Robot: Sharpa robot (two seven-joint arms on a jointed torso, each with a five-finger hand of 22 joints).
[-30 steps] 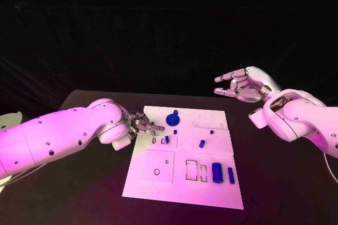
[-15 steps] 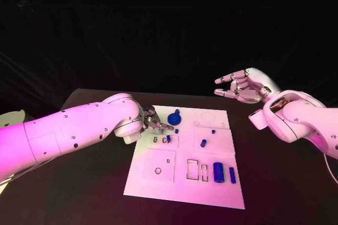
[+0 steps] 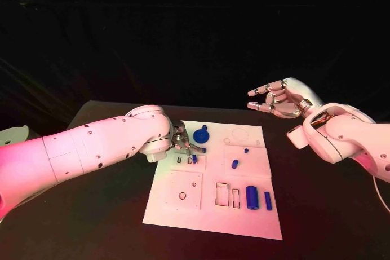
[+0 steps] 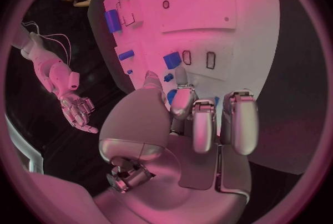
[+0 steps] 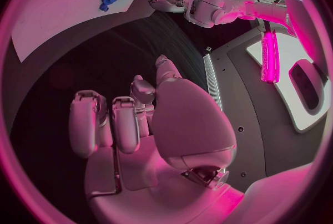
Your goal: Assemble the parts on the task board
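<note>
Two robot hands are mine: my left robot hand (image 3: 182, 140) hangs curled, fingertips low over the white board (image 3: 183, 215) beside a blue round part (image 3: 200, 136), grip unclear, while my right robot hand (image 3: 275, 100) hovers half-curled beyond the bench (image 3: 97, 215).

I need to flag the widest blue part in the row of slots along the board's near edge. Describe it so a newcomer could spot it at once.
Start at the white task board in the middle of the black table and go to its edge nearest the robot. There, right of two empty rectangular slots, stands the wide blue block. Its only blue neighbour, the slim blue bar to its right, is much thinner.
</note>
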